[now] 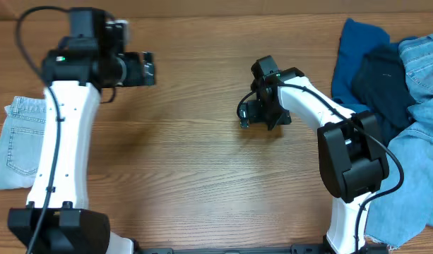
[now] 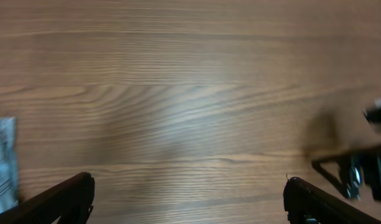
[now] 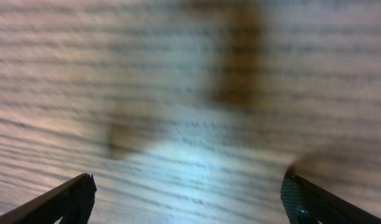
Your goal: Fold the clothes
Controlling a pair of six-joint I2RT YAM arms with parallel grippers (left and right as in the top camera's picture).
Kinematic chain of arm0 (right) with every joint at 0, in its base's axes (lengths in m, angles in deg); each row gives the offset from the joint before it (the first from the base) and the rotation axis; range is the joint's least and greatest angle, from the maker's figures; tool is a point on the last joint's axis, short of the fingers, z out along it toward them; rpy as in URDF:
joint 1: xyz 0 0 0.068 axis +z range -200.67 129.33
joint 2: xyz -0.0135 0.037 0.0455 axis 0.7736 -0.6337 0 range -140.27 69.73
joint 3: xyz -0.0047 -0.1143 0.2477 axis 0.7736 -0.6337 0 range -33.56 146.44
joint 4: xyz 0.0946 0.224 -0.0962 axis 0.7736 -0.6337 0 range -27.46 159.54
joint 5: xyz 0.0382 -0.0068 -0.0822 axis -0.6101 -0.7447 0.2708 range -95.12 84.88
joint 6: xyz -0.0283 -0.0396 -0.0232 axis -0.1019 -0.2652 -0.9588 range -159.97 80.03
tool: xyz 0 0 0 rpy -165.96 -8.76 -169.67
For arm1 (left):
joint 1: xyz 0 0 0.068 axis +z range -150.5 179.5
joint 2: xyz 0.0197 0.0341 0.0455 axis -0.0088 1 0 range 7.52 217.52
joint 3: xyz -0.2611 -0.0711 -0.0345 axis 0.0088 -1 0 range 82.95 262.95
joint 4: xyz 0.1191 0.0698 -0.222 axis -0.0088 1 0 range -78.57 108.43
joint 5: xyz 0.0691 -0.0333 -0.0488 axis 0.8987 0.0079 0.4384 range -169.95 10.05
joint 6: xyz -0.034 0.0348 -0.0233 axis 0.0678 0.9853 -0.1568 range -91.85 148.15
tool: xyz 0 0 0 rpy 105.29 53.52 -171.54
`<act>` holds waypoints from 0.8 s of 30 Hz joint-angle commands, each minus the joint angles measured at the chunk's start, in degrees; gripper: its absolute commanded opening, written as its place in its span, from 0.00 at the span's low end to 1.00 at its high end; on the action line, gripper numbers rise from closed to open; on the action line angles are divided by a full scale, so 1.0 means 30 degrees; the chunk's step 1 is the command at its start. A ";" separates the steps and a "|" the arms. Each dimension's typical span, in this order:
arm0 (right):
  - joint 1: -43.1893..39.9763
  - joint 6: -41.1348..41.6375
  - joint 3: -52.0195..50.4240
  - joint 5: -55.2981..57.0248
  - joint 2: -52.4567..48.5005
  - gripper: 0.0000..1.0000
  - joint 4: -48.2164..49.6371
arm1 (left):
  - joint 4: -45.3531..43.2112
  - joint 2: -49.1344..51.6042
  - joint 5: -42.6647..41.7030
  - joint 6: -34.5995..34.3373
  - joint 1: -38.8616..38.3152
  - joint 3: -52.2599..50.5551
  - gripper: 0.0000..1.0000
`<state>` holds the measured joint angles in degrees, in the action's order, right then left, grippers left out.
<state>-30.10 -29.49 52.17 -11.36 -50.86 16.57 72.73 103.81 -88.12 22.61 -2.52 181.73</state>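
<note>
One folded jeans (image 1: 18, 144); one heap of clothes (image 1: 407, 85); two arms (image 1: 64, 134).

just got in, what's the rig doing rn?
Laundry folding, apparently between garments. One pair of pale denim jeans lies folded at the left edge of the table, beside the left arm. A pile of unfolded clothes sits at the far right: a royal blue piece, a dark navy one and light denim. The left gripper and right gripper are both open and empty over bare wood. Neither touches any cloth.
</note>
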 commanded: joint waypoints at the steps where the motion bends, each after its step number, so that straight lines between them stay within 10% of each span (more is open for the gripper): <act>1: -0.0423 -0.0270 0.0590 -0.0648 -0.0306 1.00 -0.0160 | 0.0015 0.0233 0.0408 0.0998 -0.1530 0.0095 1.00; 15: -0.3679 0.0525 0.1712 0.0794 0.8677 1.00 -0.0962 | 0.0335 0.0102 0.1821 -0.0073 -0.2353 -0.0692 1.00; 24: -0.3650 0.2040 -0.5435 0.0729 1.6109 1.00 0.0532 | -0.3898 -0.5217 0.0903 -0.0175 -0.2718 -0.9442 1.00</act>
<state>-41.11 -25.55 44.37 -9.33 -11.82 16.13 64.32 98.35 -84.51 22.98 -9.54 161.45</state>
